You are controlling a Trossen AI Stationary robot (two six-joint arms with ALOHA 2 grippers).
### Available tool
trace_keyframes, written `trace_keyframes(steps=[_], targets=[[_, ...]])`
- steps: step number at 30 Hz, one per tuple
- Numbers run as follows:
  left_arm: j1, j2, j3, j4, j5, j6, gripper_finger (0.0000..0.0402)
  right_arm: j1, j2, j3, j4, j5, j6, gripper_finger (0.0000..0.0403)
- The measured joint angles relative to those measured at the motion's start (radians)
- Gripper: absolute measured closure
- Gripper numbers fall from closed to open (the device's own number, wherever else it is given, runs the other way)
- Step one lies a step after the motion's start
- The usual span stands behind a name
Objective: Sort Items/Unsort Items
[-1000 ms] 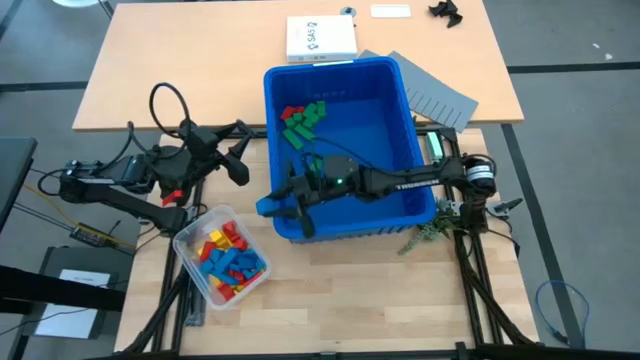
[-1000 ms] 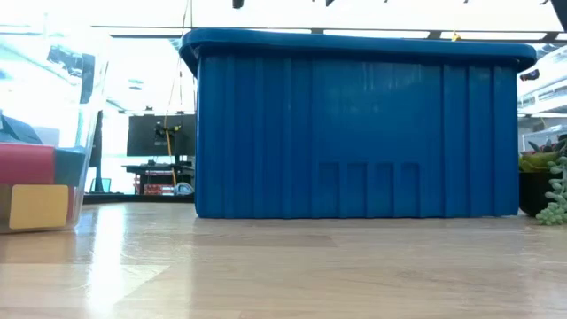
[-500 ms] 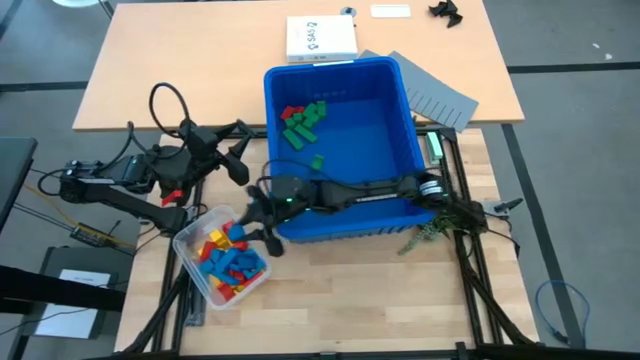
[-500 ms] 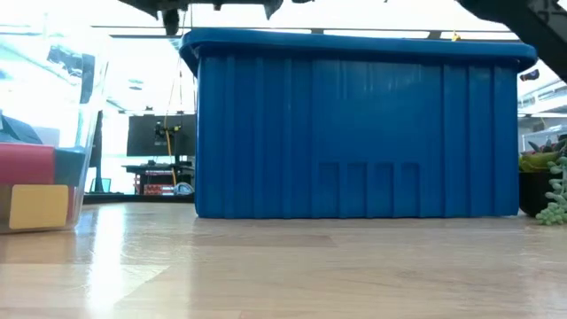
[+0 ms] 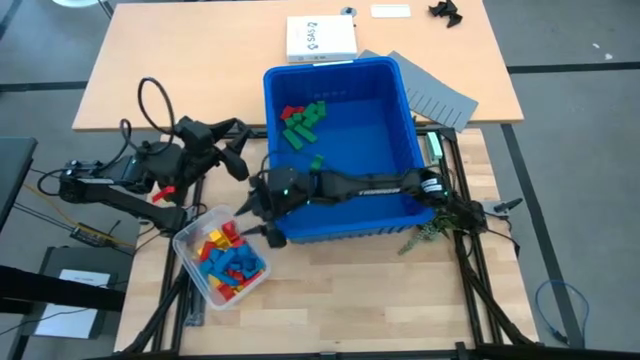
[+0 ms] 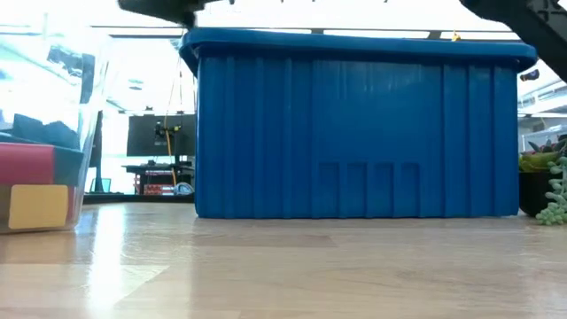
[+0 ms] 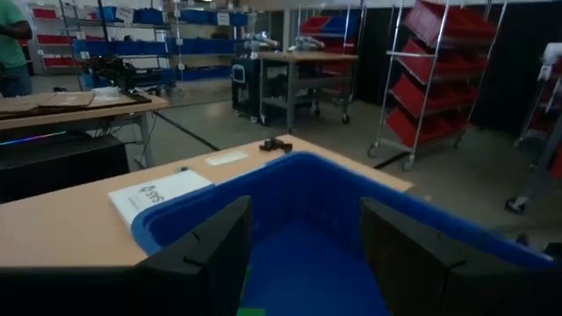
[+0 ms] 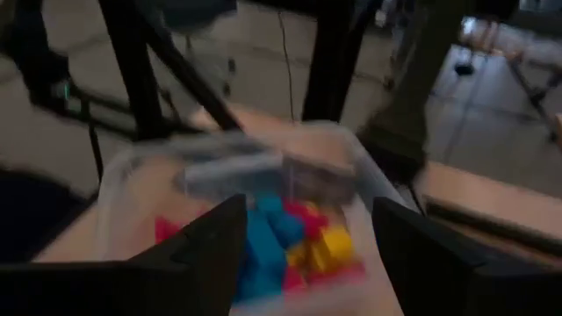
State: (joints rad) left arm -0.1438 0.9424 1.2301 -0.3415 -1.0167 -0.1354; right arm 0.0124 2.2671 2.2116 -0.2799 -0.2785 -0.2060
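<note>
High view puts my right gripper just past the near left corner of the big blue plastic bin, hanging over the far rim of the small clear plastic tub that holds the mixed pile of little red, yellow and blue toy blocks. In the right wrist view the two dark fingers stand apart with nothing between them, and the blocks lie directly ahead of and below them inside the tub. A second cluster, the green blocks with a few red ones, sits back along the arm, in the bin's far left corner, with one green piece lying apart nearer the middle.

My left gripper waits beside the bin's left wall, well off to the side of the right one; the left wrist view shows its fingers spread and empty.

I judge these blocks light, rigid and smooth-faced, so they should take a firm pinch without harm but may squirt out if caught on a sloped wedge face. I'd choose a brick on top of the heap and close across its two flat parallel sides. The pile is loose, so neighbours will likely shift, and the light tub may slide on the wooden tabletop if I press down.
</note>
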Motion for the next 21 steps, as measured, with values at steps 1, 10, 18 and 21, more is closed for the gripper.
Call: trace_keyframes(steps=[1, 10, 18, 21], targets=[[0.000, 0.000, 0.000, 0.008, 0.000, 0.001, 0.0183, -0.008, -0.021, 0.000, -0.057, 0.001, -0.023, 0.0156], [0.000, 0.001, 0.000, 0.071, -0.021, 0.029, 0.0183, -0.106, -0.228, 0.000, -0.532, 0.136, -0.178, 0.0160], [0.016, 0.053, 0.000, 0.119, 0.010, 0.147, 0.0183, -0.238, -0.415, -0.008, -0.747, 0.189, -0.230, 0.0174], [0.059, 0.091, 0.000, 0.126, 0.081, 0.176, 0.0183, -0.302, -0.509, -0.068, -0.764, 0.193, -0.232, 0.0174]])
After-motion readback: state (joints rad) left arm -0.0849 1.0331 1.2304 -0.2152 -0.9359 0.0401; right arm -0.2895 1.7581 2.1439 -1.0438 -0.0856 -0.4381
